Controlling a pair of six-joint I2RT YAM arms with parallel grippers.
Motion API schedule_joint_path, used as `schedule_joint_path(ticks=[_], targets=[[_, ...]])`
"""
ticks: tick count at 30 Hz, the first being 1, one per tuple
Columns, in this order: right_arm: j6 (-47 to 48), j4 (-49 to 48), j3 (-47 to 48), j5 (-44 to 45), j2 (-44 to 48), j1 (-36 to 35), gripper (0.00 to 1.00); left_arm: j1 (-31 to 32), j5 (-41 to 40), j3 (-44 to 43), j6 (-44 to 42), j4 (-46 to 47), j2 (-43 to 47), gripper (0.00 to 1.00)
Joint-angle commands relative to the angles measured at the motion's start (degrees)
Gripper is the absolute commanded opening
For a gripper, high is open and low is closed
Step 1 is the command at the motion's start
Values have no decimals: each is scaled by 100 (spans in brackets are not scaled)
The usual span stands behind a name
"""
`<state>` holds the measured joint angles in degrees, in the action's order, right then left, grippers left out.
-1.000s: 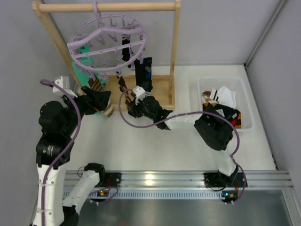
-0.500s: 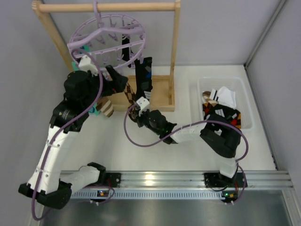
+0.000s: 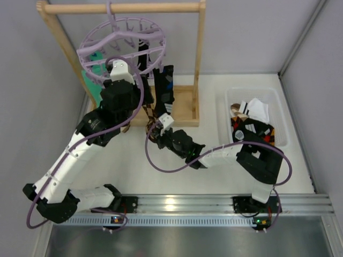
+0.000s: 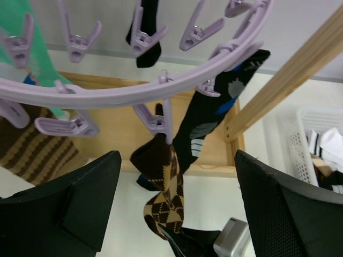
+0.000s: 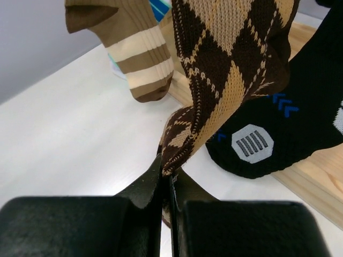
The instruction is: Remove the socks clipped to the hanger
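Where the brown argyle sock point(image 4: 163, 198) hangs: from one lilac clip point(image 4: 161, 120) under the near rim of the hanger point(image 4: 134, 93), toe end down, above the tabletop point(image 5: 80, 123).
My right end effector point(image 5: 166, 171): pinched tight on the lowest tip of that argyle sock; the fabric rises straight from between my fingers.
My left end effector point(image 4: 176, 155): spread wide and holding nothing; it is raised close under the hanger ring, with the argyle sock seen in the gap between the fingers and touching neither.
Black sock point(image 4: 209, 115): blue and white marks, clipped just to the right of the argyle one on the same rim, hanging beside it.
Striped sock point(image 5: 142, 59): brown and tan, hanging to the left, apart from my grip.
Teal sock point(image 4: 40, 59): clipped at the far left of the ring.
Plain dark sock point(image 4: 144, 32): on a clip at the far side.
Hanger support: hooked over the top bar of the wooden rack point(image 3: 123, 7).
Basket point(image 3: 225, 115): white, on the tabletop to the right of the rack, with other socks heaped inside.
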<state>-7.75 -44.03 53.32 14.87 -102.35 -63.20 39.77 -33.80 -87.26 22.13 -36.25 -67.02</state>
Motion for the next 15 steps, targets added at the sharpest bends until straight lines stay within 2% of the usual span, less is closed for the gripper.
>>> schedule_joint_path(ticks=[1,7,9,15], targets=[[-157,-220,-41,-361,347,-52,0,22,-663,-229,-191,57,-100,89],[-446,-483,-252,-871,557,-43,0,5,-848,-423,-174,232,-540,86],[-534,-510,-304,-1029,636,-43,0,-4,-768,-344,-217,459,-549,81],[-666,-519,-401,-1250,821,-26,0,-92,-856,7,-95,636,-443,80]])
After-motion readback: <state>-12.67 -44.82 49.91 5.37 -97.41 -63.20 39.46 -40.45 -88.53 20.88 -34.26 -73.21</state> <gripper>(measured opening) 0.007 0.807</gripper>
